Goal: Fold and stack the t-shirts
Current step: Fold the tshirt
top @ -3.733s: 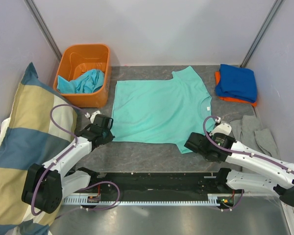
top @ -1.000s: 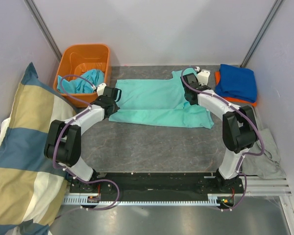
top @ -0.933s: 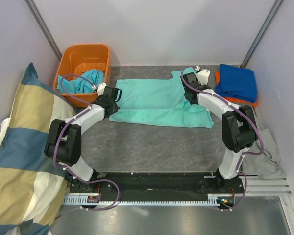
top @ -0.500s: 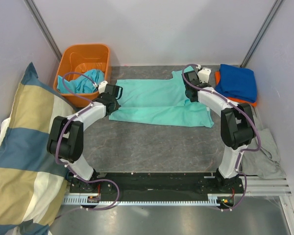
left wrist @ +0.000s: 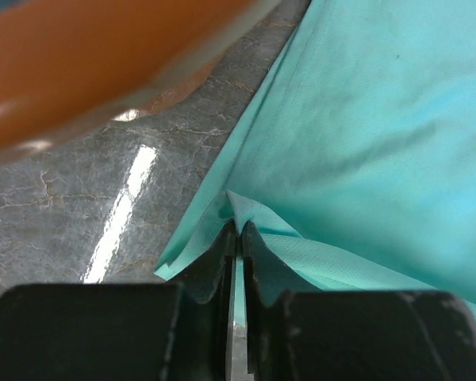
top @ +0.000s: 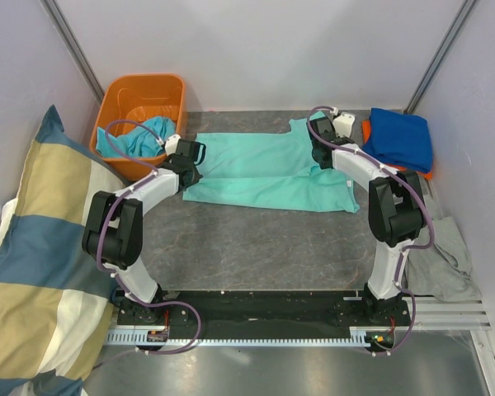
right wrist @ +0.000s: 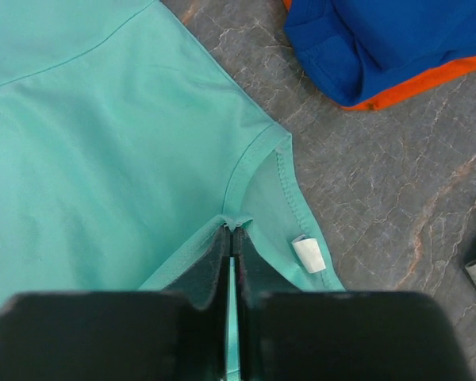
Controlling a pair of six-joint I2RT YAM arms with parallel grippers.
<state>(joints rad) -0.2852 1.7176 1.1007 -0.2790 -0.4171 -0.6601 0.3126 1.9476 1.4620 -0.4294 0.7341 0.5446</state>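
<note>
While the left fingers point(left wrist: 213, 274) and right fingers point(right wrist: 211, 270) each pinch the mint t-shirt point(top: 264, 169), its white label point(right wrist: 308, 254) looks blank.

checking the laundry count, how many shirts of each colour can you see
mint-teal shirt, half folded: 1
turquoise shirt, bunched in the orange bin: 1 that shows
royal blue shirt, folded: 1
orange shirt, under the blue one: 1
total: 4

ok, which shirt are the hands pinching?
The mint-teal shirt, mid-table: left hand and right hand pinch it. Turquoise shirt is in the bin; blue shirt and orange shirt are stacked right.
</note>
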